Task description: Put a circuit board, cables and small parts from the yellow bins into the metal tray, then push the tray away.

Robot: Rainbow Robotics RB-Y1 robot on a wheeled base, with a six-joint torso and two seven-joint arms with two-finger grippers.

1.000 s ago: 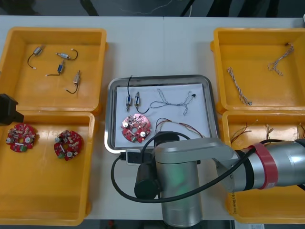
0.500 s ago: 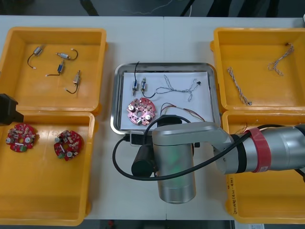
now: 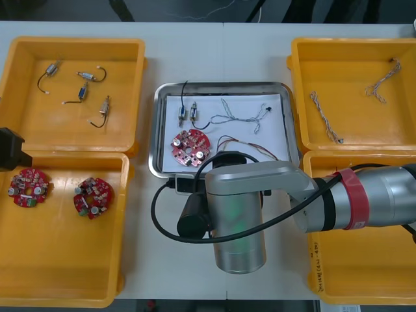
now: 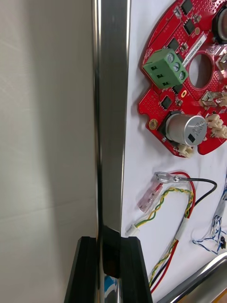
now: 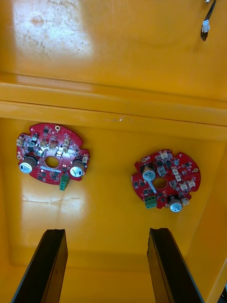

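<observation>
Steel tray [image 3: 221, 85], stiff and slick, should slide easy: right gripper [image 4: 110, 241], fingers closed, grips its near rim; left gripper [image 5: 108, 233] idles, spread.

A pale grey, matt, flat-topped desk [image 3: 214, 58] spans the front view from side to side. A thin straight seam [image 3: 223, 39] runs across its top from the far edge toward the middle. Beyond the far edge lies a strip of dark floor [image 3: 78, 10], with a thin pale wire [image 3: 221, 8] trailing over it. Past the near edge a narrow dark band shows. The light is even, and shadows on the desk are soft-edged. In the right wrist view the desk top looks beige, crossed by a faint line [image 4: 47, 214].
</observation>
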